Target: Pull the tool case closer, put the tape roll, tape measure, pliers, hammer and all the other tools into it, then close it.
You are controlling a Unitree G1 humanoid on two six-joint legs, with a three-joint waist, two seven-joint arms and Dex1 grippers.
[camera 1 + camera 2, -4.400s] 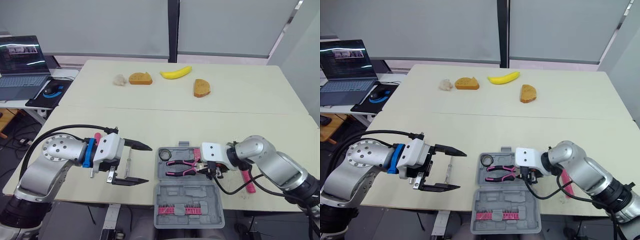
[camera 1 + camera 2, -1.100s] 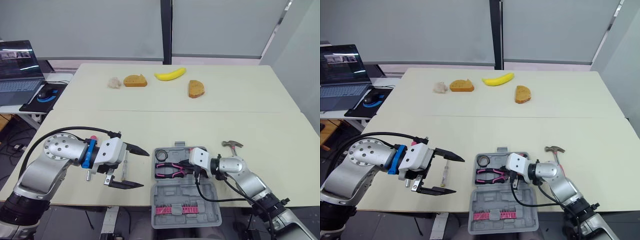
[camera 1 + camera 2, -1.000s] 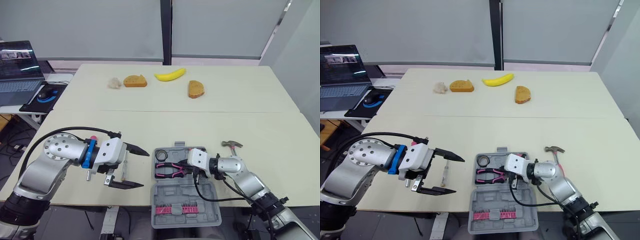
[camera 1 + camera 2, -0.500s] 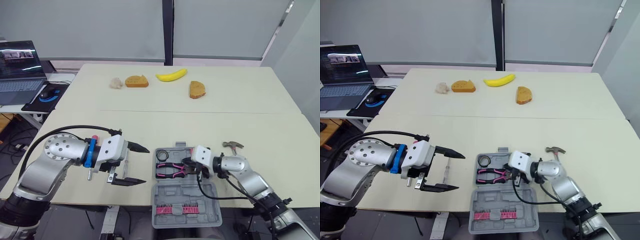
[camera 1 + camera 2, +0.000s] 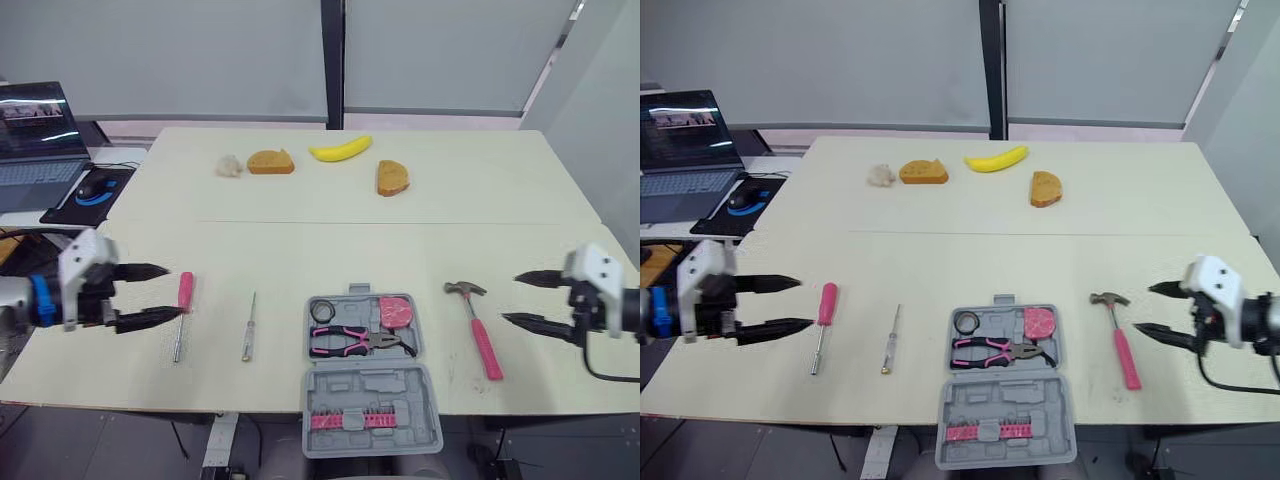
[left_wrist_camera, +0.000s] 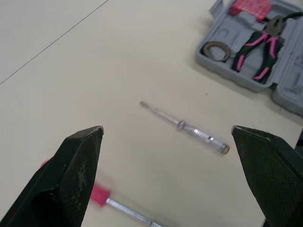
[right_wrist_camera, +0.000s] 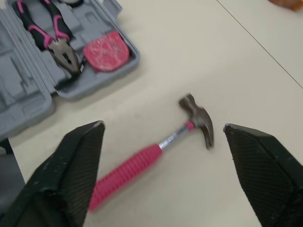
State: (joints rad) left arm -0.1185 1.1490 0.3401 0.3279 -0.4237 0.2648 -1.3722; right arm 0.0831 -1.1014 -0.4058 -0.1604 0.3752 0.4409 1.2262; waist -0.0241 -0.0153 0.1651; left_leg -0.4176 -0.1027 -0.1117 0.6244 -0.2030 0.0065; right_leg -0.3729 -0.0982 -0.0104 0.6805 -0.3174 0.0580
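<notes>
At the tabletop's (image 5: pixel 300 250) near edge the tool case (image 5: pixel 370 395) lies open, holding pliers (image 5: pixel 355 340), tape roll (image 5: pixel 321 312), tape measure (image 5: pixel 396 311); left gripper (image 5: pixel 175 291) and right gripper (image 5: pixel 510 298) flank it, jaws spread, empty; right wrist view faces the hammer (image 7: pixel 158 153); left wrist view, a slim screwdriver (image 6: pixel 184 127).

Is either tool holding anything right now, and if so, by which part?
Nothing is held. The left tool is open near the pink screwdriver, the right tool open near the hammer; both things lie loose on the table.
</notes>
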